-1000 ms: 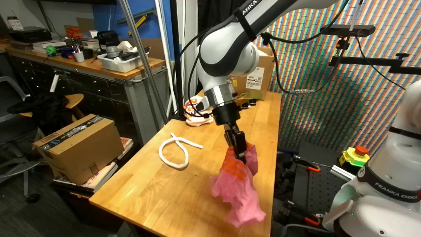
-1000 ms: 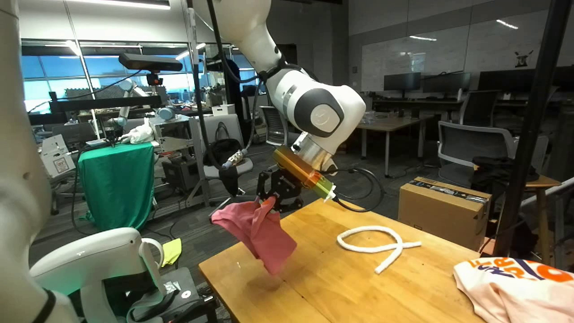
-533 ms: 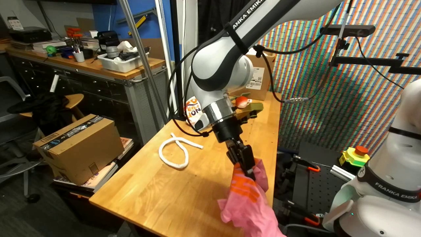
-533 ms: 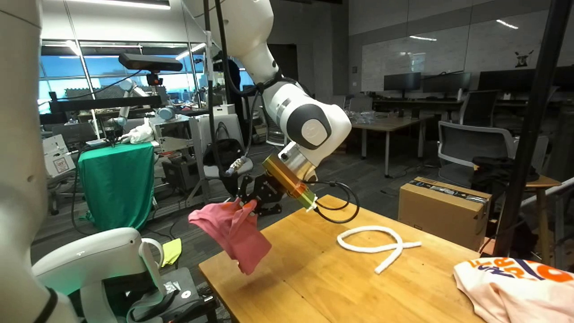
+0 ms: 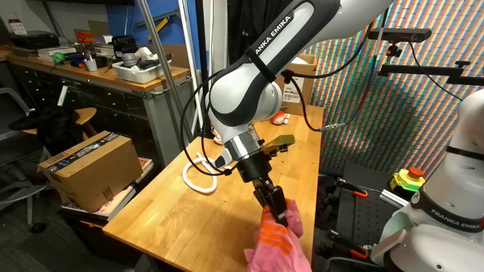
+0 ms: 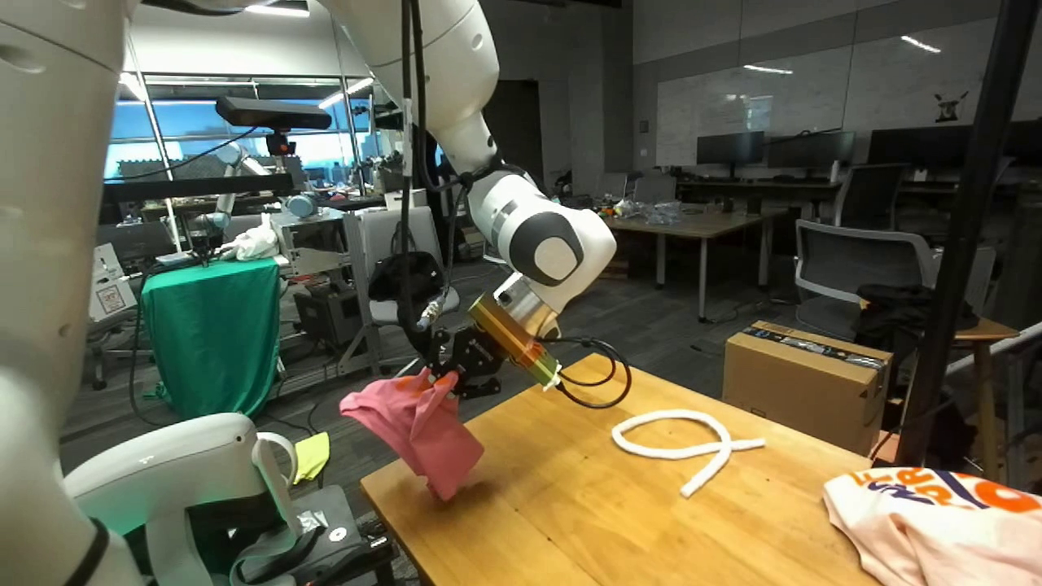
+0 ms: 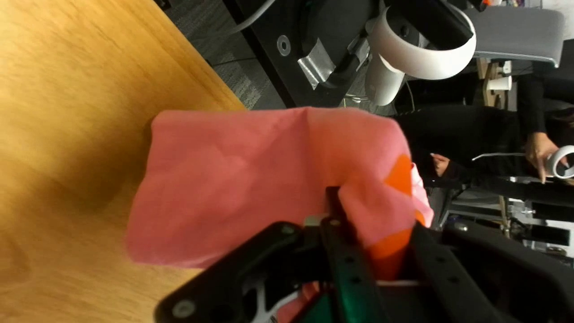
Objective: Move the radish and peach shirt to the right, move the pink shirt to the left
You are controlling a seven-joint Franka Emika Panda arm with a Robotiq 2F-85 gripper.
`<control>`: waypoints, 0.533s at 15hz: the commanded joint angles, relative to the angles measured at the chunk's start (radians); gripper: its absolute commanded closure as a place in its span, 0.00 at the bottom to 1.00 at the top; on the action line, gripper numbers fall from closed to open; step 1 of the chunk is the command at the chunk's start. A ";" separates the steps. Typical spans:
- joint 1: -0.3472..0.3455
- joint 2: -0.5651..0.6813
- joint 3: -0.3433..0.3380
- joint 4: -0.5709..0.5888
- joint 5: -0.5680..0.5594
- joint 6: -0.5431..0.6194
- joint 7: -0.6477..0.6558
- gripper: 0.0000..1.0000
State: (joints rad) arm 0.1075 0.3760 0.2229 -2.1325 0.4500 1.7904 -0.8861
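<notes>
My gripper (image 5: 280,222) is shut on the pink shirt (image 5: 275,252), which hangs in folds with an orange print, near the table's end. In the wrist view the shirt (image 7: 233,179) bunches up between the two fingers. A round red radish (image 5: 279,118) lies at the far end of the table in an exterior view, partly behind the arm. The peach shirt (image 6: 936,533), pale with orange and purple lettering, lies bundled at the right edge of an exterior view; the arm hides most of it in the view that shows the radish.
A white rope loop (image 6: 651,452) lies on the wooden table (image 6: 619,521). At the table's far end stands a cardboard box (image 5: 298,88). Beside the table is a second robot arm's base (image 5: 435,211) with a black plate. Another carton (image 5: 90,170) sits off the table.
My gripper has carried the pink shirt toward the table's end and then lower, leftward in an exterior view. The radish has come out from behind the arm.
</notes>
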 commanded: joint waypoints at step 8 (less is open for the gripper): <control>-0.002 0.028 -0.002 0.058 -0.022 0.033 0.077 0.12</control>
State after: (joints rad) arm 0.1088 0.3972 0.2199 -2.0989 0.4435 1.8252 -0.8424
